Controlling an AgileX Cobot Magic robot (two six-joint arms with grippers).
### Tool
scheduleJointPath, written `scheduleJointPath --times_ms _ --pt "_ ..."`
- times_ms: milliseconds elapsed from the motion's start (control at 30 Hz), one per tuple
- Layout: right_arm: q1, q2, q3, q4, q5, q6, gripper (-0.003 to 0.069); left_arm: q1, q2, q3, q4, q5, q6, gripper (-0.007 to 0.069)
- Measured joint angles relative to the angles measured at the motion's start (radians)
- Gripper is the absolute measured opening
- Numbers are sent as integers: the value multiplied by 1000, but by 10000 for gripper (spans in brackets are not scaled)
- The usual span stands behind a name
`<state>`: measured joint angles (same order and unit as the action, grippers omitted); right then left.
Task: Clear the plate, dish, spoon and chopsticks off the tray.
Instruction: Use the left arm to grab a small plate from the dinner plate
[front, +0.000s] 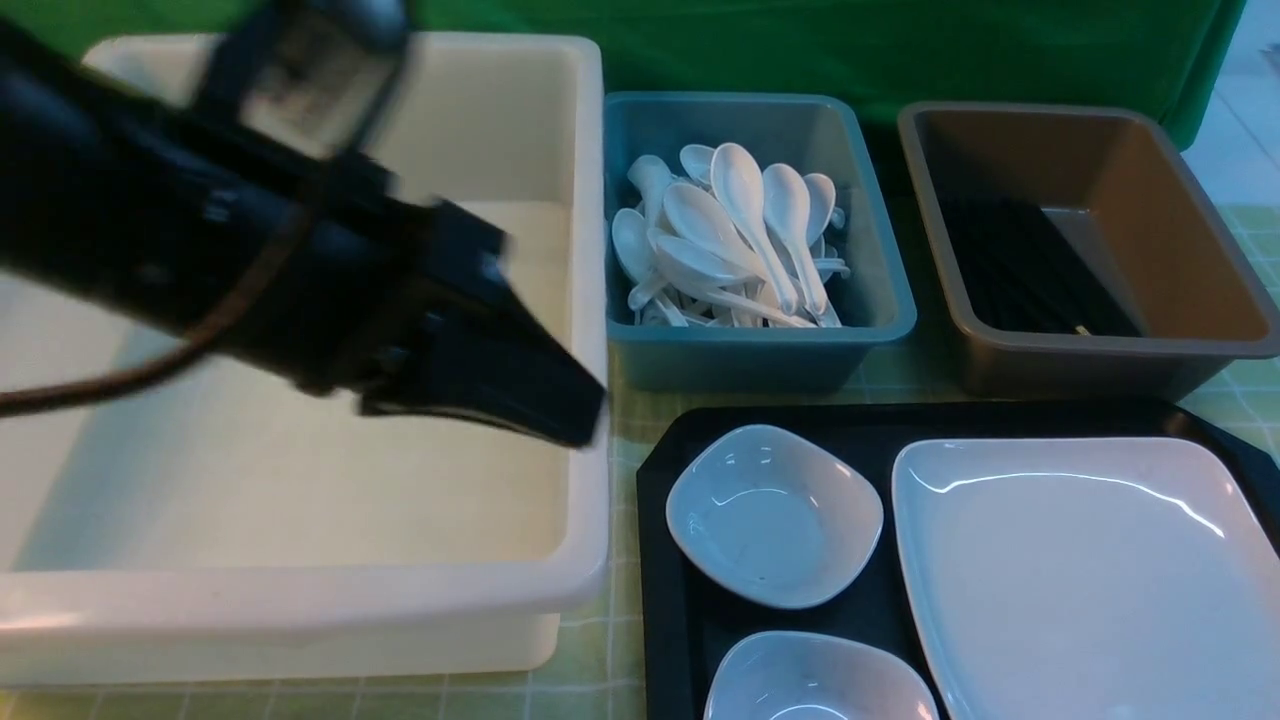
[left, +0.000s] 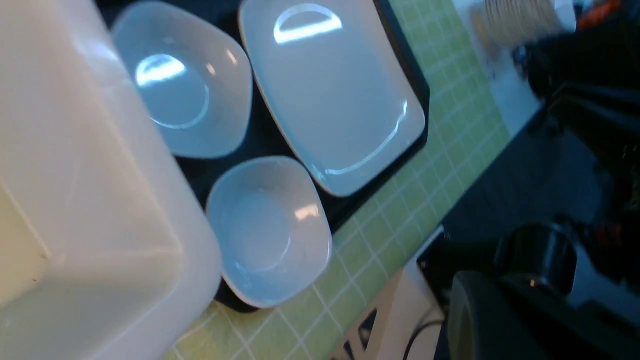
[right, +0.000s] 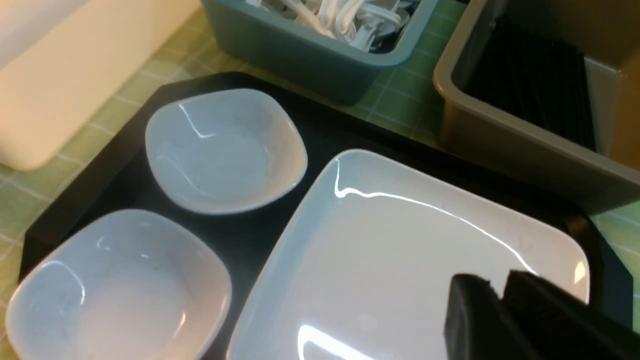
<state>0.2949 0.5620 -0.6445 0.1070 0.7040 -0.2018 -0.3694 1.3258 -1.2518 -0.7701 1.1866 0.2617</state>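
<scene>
The black tray (front: 665, 600) lies at the front right. On it are the large white plate (front: 1080, 580) and two small white dishes, one behind (front: 775, 515) and one in front (front: 820, 680). No spoon or chopsticks show on the tray. My left gripper (front: 585, 425) hangs shut and empty over the white bin's right rim, just left of the tray; the arm is blurred. In the right wrist view my right gripper (right: 500, 289) hovers over the plate (right: 400, 260) with its fingers together and nothing between them.
A big white bin (front: 300, 500) fills the left. Behind the tray a blue bin (front: 760, 355) holds several white spoons (front: 740, 230), and a brown bin (front: 1100, 370) holds black chopsticks (front: 1020, 270). The tablecloth is green checked.
</scene>
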Motion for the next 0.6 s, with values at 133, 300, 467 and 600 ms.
scheduleJointPath --times_ms 133,300,467,600 --pt "0 -12 0 -87 83 26 83 -239 235 -191 195 18 0 2" --pt "0 -73 0 -254 182 152 83 -405 402 -309 408 18 35 28" --pt "0 -160 0 -342 291 202 69 -545 562 -368 611 -5 101 122" --pt "0 -168 0 -344 308 209 45 -592 662 -443 702 -32 151 225"
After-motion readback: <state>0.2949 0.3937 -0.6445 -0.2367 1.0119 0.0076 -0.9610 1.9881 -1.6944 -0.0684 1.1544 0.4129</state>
